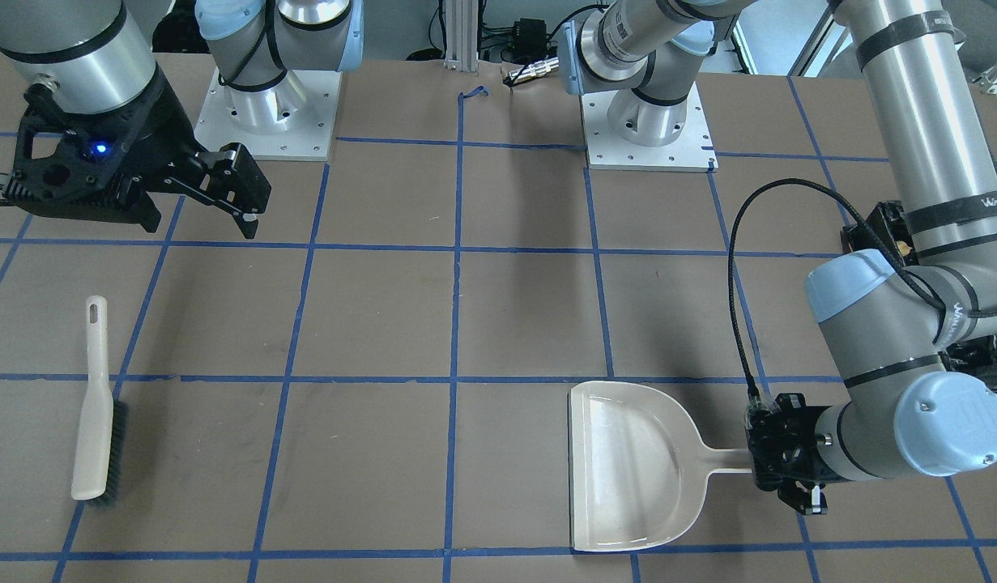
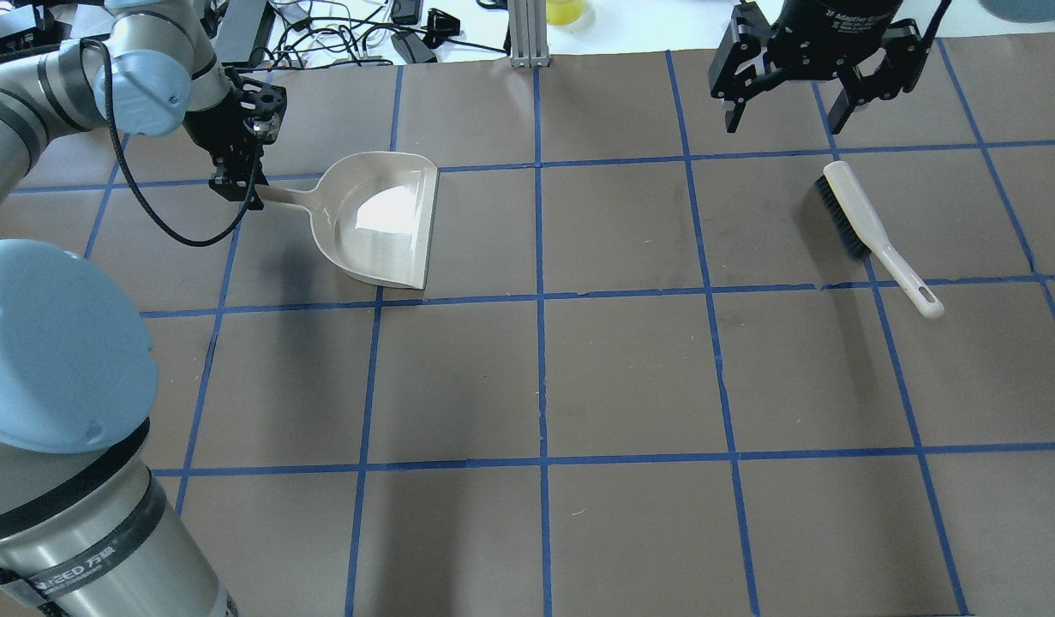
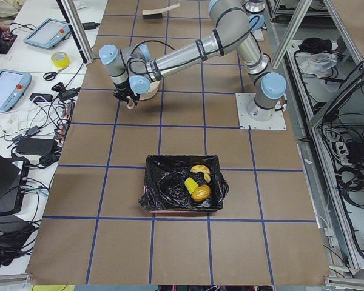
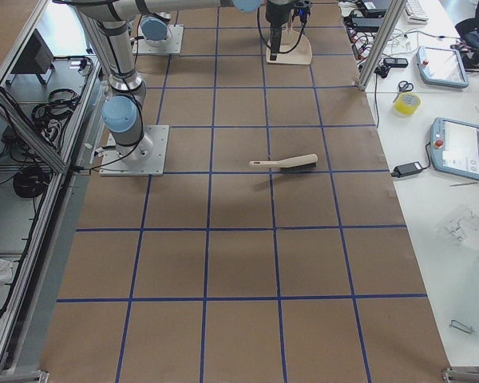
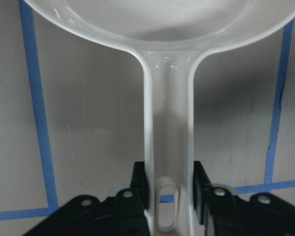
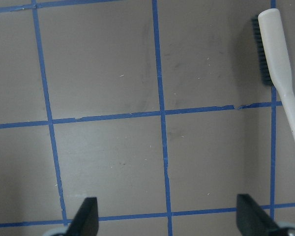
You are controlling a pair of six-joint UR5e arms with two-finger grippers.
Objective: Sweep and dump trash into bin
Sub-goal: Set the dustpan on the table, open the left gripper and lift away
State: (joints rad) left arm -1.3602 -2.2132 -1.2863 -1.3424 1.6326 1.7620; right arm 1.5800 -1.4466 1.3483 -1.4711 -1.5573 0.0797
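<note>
The trash lay in the bin [image 3: 153, 182], well apart from both arms: a lump [image 3: 200, 193], a sponge [image 3: 190, 183] and a peel [image 3: 200, 171], bunched together on the crinkled black liner. All three looked light. I judged the sponge soft, the lump firm and apt to roll, and the peel limp – none of them suited to a pinch, so had any been left on the table [image 2: 630, 368] they would have been better pushed with the brush [image 2: 870, 227] into the dustpan [image 2: 381, 218] than picked up.

The bin held nothing else that showed. The dustpan was empty, its glossy floor bare, and sat flat on the table.

The left gripper [image 5: 169, 182] was clamped on the dustpan's handle [image 5: 168, 128] near the hanging slot, a finger pressed against each side (a thin, slick grip point that might twist under load). The right gripper [image 2: 788, 103] hung above the table with its jaws wide apart, holding nothing – the brush lay just beside it, bristles on edge.

By the look of it, the dumping was done.
</note>
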